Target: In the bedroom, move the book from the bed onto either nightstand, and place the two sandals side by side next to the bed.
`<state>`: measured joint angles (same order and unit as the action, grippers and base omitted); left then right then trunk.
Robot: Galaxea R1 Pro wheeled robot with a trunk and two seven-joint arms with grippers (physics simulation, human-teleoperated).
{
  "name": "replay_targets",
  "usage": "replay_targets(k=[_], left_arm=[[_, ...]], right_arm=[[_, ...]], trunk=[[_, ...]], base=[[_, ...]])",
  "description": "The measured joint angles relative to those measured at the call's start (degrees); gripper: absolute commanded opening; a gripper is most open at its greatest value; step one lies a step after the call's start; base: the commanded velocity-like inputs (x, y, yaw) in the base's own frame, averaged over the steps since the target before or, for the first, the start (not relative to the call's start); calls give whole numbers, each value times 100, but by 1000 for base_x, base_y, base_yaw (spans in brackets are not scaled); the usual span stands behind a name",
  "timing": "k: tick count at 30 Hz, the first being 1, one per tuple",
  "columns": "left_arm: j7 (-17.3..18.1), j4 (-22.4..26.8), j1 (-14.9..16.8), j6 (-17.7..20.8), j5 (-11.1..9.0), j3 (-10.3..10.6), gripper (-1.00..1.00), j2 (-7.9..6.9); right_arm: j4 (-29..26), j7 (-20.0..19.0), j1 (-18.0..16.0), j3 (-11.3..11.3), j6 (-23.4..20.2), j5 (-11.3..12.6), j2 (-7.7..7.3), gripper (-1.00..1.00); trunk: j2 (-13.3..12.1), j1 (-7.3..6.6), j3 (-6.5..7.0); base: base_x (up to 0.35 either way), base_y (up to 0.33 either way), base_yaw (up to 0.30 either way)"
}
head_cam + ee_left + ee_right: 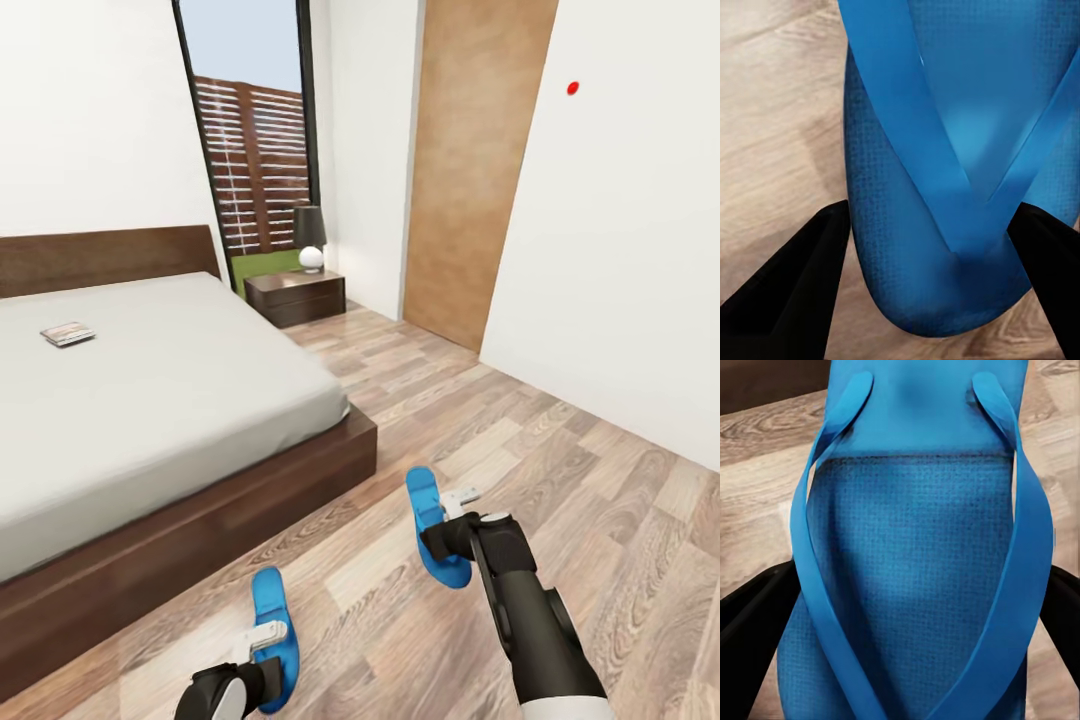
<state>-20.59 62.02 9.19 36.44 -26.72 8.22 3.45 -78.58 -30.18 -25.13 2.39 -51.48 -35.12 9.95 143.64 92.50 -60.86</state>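
We read this as the sandal step of the task, with both arms engaged at once on the brown wood-plank floor (600, 480) beside the large low bed with the dark brown frame and pale grey mattress (150, 400). Our left claw (262, 640) sits over one bright blue flip-flop (272, 630) away from the bed's foot corner, and in the left wrist view its two dark fingers (787, 292) stand on either side of that sandal's end, where the thin blue straps meet; they look close against the sole's edges, but we cannot tell whether they are actually pinching it. Our right claw (452, 505) is over the second blue flip-flop (430, 525), which is nearer the bed's foot corner and well apart from the first; in the right wrist view its dark fingers (754, 615) flank the sole in the same way, and again the grip itself cannot be confirmed. The small thin paperback book (68, 333) lies untouched on the mattress near the headboard, and the low dark brown two-drawer nightstand (296, 297) stands beyond the bed under a dark-shaded lamp (309, 237). Next, in our judgement, both sandals need bringing together, parallel and just beside each other along the bed frame.
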Motion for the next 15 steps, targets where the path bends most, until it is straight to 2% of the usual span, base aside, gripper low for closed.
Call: replay_targets(k=[1, 2, 4, 6, 7, 11, 15], left_arm=[[-16, 1, -7, -40, -47, -59, -100, 14], [-51, -1, -24, -104, -188, -196, -100, 55], [-103, -8, -49, -173, -448, -332, -100, 130], [-141, -9, -70, -199, -558, -408, -100, 142], [-178, -6, -102, -214, -618, -502, -100, 146], [-332, 10, -161, -307, -723, -773, -100, 159], [-490, 13, -177, -348, -765, -840, -100, 165]], right_arm=[[28, -25, -1, -1, 0, 6, 0, -100], [70, -120, -3, -6, 0, 25, 0, -100], [124, -325, -3, -14, 23, 25, 0, -100], [156, -445, -1, -33, 53, 1, 0, -100], [222, -522, 1, -120, 97, 27, 0, -100], [668, -632, -26, -445, 564, -12, -4, -100], [1104, -659, -57, -572, 999, -55, -69, -100]], trunk=[[0, 0, 3], [0, 0, 5], [0, 0, 11], [0, 0, 17], [0, 0, 19], [0, 0, 32], [0, 0, 46]], base=[[115, -316, 130], [114, -316, 136], [112, -317, 149], [111, -317, 157], [111, -318, 161], [110, -318, 165], [110, -318, 167]])
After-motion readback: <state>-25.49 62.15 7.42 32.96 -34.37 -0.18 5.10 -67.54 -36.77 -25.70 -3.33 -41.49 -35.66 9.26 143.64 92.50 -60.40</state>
